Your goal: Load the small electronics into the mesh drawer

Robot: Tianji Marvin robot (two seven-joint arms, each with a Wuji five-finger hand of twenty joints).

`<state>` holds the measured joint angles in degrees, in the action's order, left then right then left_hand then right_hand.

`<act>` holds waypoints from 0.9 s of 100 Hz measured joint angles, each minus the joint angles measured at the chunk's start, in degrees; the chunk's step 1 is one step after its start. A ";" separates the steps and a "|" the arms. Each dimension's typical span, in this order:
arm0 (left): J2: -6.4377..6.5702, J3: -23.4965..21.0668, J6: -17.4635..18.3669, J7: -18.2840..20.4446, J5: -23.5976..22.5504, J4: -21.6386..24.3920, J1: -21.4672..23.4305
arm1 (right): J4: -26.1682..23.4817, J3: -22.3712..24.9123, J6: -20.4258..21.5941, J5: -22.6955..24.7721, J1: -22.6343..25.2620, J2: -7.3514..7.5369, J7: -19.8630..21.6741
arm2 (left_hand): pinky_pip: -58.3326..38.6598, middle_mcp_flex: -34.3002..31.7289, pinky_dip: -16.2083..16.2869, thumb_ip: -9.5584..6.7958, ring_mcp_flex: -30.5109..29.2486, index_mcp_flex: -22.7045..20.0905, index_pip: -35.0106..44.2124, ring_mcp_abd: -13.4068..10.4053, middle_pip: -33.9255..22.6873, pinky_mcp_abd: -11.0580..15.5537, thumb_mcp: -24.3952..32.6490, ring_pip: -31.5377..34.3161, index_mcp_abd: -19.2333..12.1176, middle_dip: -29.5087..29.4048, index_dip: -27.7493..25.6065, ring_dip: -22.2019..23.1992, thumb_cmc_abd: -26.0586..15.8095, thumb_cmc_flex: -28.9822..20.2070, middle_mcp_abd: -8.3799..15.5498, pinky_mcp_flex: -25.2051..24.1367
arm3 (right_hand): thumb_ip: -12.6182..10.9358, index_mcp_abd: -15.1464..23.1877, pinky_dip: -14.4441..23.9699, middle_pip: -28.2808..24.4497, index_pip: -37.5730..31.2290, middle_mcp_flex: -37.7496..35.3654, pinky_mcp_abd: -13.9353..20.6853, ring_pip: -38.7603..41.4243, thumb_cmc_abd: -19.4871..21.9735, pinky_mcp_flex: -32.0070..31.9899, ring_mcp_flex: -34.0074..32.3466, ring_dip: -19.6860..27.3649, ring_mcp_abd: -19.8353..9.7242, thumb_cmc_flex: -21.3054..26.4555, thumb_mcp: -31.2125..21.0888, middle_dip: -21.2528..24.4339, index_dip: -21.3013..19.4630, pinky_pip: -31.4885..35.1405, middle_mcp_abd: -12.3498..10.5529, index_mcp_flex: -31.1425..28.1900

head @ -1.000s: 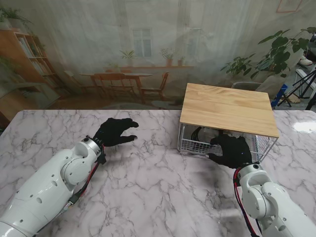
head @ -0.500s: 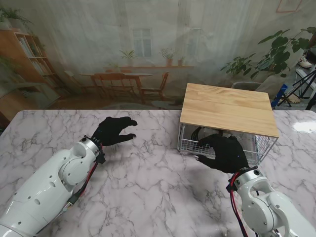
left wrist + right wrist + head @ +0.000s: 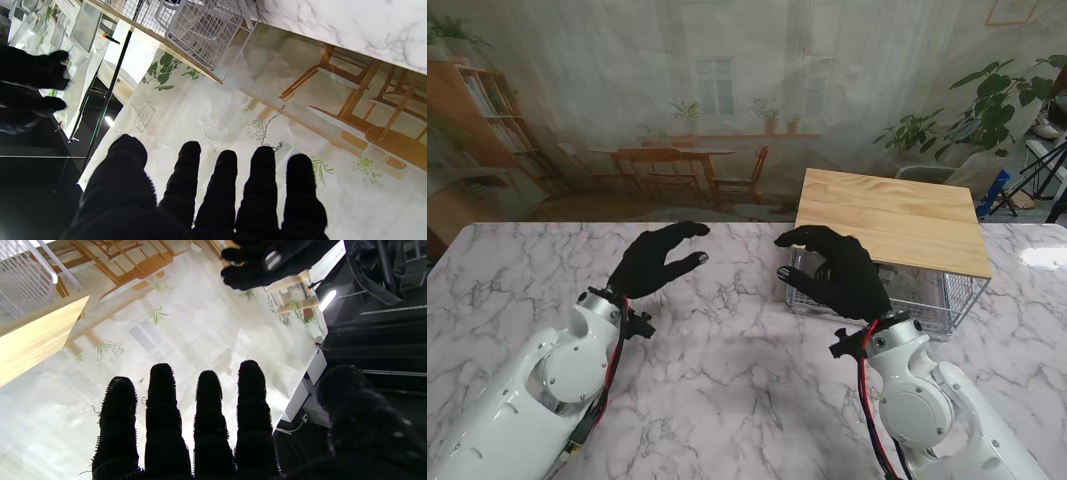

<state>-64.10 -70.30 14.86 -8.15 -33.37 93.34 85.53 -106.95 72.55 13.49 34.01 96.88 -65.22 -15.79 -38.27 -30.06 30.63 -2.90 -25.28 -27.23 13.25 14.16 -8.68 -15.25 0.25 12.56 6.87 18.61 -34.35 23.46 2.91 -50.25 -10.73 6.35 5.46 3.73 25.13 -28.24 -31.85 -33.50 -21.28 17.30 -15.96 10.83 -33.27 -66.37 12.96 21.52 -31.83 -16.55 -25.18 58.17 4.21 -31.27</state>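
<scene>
From the stand's view, the black-gloved right hand (image 3: 839, 272) is raised just in front of the white wire-mesh drawer (image 3: 922, 295), fingers spread and holding nothing; the drawer sits under the pale wooden top board (image 3: 889, 220), beside that hand's knuckles. The black-gloved left hand (image 3: 655, 258) hangs released over the grey-veined marble table (image 3: 727, 350), well apart from the drawer. No small electronics can be made out. The left wrist view shows its fingers (image 3: 227, 186) straight and empty, the mesh drawer (image 3: 200, 30) beyond them. The right wrist view shows four extended fingers (image 3: 206, 416), nothing grasped. The drawer looks light and stiff; its front rim seems the natural hold.
</scene>
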 measured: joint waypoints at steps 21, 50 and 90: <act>-0.29 -0.43 -0.87 1.10 5.74 0.53 3.98 | 9.96 -3.95 -0.25 -6.71 -4.45 -1.97 -4.04 | 0.01 0.00 0.02 0.00 -0.63 3.24 -3.21 0.08 0.00 -0.03 0.00 0.00 0.49 0.00 2.38 0.52 0.00 -0.81 0.37 0.04 | -0.01 0.00 -0.64 0.43 -0.10 0.00 0.03 -0.01 0.02 0.47 1.29 0.13 -0.82 0.00 0.79 0.04 0.00 -0.56 -0.64 0.02; -0.55 -0.44 -2.31 2.08 4.48 -3.77 4.66 | 15.99 -4.51 -0.62 -7.14 -5.75 -2.67 -2.52 | 0.01 -1.35 1.28 0.01 -2.11 2.42 -1.47 0.15 -0.79 -0.80 0.00 0.16 1.27 1.08 2.84 1.44 -0.02 -0.80 0.37 0.03 | -0.67 0.01 -1.18 0.43 -2.14 -0.70 0.03 -0.01 0.68 0.47 1.42 0.15 -1.32 0.00 0.79 0.04 0.00 -1.06 -1.30 0.04; -0.01 -1.36 -0.41 2.67 1.36 -5.78 3.84 | 17.15 -4.61 -0.81 -7.54 -6.38 -2.47 -1.88 | 0.01 -1.37 1.39 0.01 -2.13 2.42 -1.47 0.19 -1.62 -0.81 0.00 0.18 1.38 1.71 2.83 1.52 -0.04 -0.80 0.37 -0.08 | -0.68 0.01 -1.18 0.43 -2.21 -1.56 0.03 -0.02 0.68 0.47 1.42 0.16 -1.49 0.00 0.25 0.04 0.00 -1.07 -1.37 0.02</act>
<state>-64.10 -71.66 14.45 -5.48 -32.00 87.55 89.36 -89.80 67.94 12.67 26.47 90.50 -67.69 -17.67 -38.26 -31.43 32.03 -2.90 -27.42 -24.81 11.78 14.36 -10.30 -16.06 0.25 12.75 8.25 20.32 -31.52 24.98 2.87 -51.05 -10.36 6.27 4.78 3.74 23.95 -27.81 -34.06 -35.05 -21.24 17.28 -15.28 11.30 -31.84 -66.21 11.47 21.52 -31.58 -16.51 -25.18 57.10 2.84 -31.25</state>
